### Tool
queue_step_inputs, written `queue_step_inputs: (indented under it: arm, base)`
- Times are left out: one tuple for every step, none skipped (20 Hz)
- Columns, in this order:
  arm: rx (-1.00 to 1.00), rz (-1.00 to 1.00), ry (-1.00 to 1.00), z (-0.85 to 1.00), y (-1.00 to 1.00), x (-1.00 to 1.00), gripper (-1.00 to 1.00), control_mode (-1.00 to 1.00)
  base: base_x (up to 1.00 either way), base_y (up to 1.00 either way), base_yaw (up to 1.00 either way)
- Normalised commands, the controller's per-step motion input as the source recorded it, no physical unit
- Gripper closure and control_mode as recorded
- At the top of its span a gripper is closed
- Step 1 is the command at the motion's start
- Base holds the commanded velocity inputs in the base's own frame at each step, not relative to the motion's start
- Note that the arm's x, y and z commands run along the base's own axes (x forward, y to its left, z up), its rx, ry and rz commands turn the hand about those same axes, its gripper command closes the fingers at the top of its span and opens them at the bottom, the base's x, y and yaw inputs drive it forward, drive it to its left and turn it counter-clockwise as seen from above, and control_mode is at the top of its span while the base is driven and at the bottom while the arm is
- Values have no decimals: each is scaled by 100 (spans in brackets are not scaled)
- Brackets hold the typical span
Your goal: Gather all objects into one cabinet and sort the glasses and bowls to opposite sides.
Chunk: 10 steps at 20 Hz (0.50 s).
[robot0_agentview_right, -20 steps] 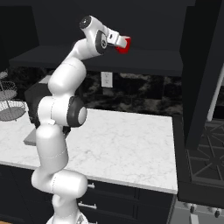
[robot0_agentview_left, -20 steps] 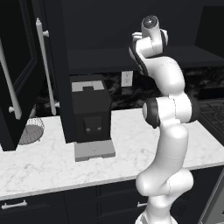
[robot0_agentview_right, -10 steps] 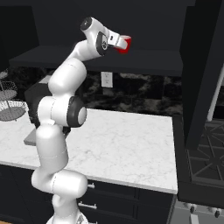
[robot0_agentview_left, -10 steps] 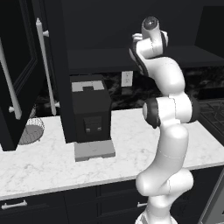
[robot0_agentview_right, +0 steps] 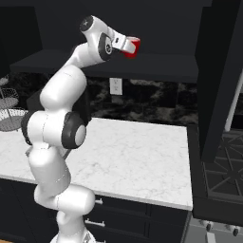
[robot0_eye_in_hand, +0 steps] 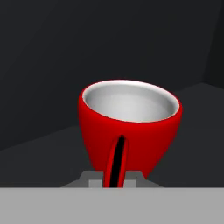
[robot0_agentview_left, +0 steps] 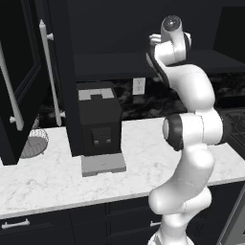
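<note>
A glossy red mug [robot0_eye_in_hand: 131,127] with a white inside stands upright against the dark interior of the cabinet [robot0_agentview_right: 166,71], its thin handle turned toward the hand camera. My gripper [robot0_eye_in_hand: 114,177] is shut on that handle, one fingertip on each side. In the right base view the arm reaches high up, with the gripper [robot0_agentview_right: 124,46] holding the red mug [robot0_agentview_right: 132,47] just above the cabinet's dark shelf. Whether the mug rests on the shelf or hangs slightly above it I cannot tell.
A black coffee machine [robot0_agentview_left: 99,125] stands on the white marble counter [robot0_agentview_left: 143,162]. An open black cabinet door with a long white bar handle [robot0_agentview_left: 13,95] hangs at the left, with a wire basket [robot0_agentview_left: 31,143] beneath it. A stove [robot0_agentview_right: 223,175] lies at the right.
The fingers have closed on the red mug's handle. The arm has drawn back, and the mug has moved slightly with it.
</note>
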Motion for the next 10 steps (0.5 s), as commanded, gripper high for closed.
queue_step_inputs:
  arm:
    - [0, 0, -14, -19, 0, -100, 100, -100]
    - [0, 0, -13, -17, 0, -100, 100, -100]
    - [0, 0, -13, -17, 0, -100, 100, -100]
    - [0, 0, -13, -15, 0, -100, 100, -100]
    - [0, 0, -13, -8, 0, -100, 100, -100]
    - [0, 1, -11, 0, 0, -100, 100, -100]
    - [0, 3, -11, 0, 0, -100, 100, -100]
    - [0, 7, -9, 0, 0, -100, 100, -100]
    - [0, 11, -6, 0, 3, -100, 100, -100]
    - [0, 12, -5, 0, 4, -100, 100, -100]
  base:
    - [0, 0, 0]
    - [0, 0, 0]
    - [0, 0, 0]
    - [0, 0, 0]
    - [0, 0, 0]
    - [0, 0, 0]
    - [0, 0, 0]
    - [0, 0, 0]
    - [0, 0, 0]
    - [0, 0, 0]
